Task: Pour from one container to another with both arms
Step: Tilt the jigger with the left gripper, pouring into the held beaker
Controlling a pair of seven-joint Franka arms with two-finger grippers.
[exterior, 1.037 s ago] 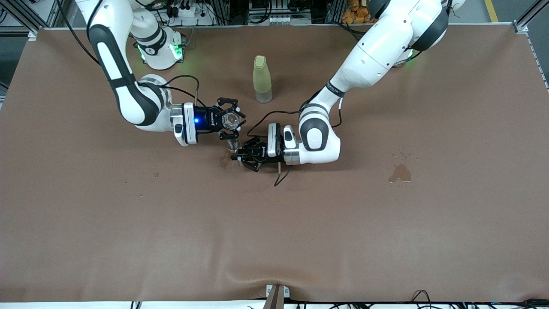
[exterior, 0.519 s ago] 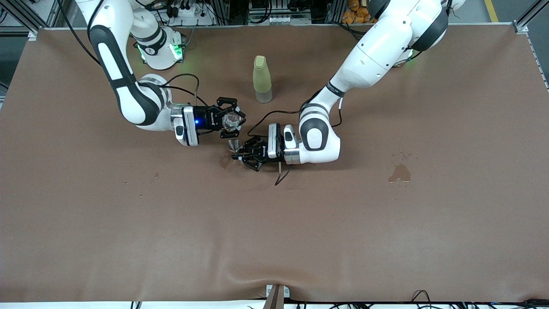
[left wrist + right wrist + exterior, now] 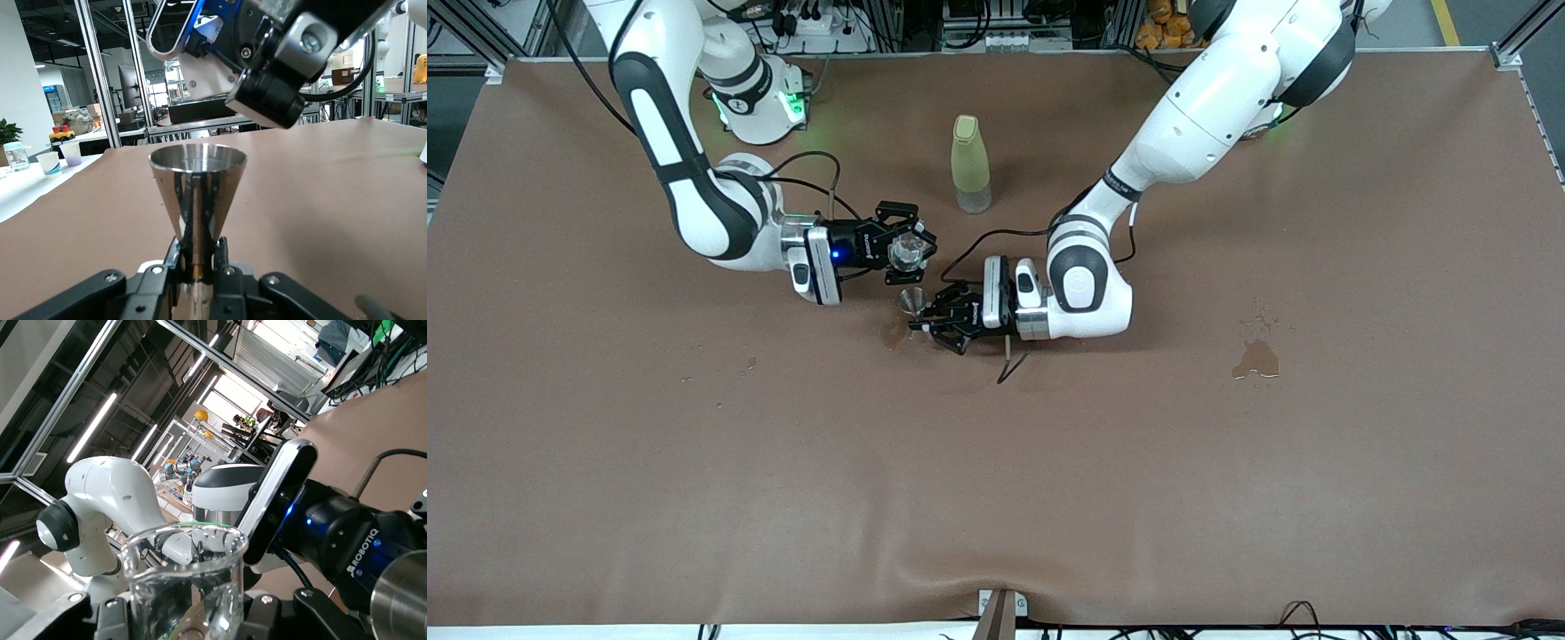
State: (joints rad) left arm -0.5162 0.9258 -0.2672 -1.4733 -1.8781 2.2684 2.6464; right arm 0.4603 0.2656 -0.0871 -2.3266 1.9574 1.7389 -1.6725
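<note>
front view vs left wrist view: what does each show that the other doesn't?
Front view only: the yellow-green bottle, the wet patches on the table, and the tumbler in the right gripper, above the metal jigger.
Left wrist view only: the left gripper fingers clamped on the metal jigger's narrow waist, and liquid in its cone bowl.
Both: the metal jigger, left gripper and right gripper.

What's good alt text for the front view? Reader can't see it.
Two white robot arms meet over the middle of a brown table: the right gripper holds a small clear tumbler tipped above a cone-shaped metal jigger gripped by the left gripper. A yellow-green bottle stands farther from the camera.
</note>
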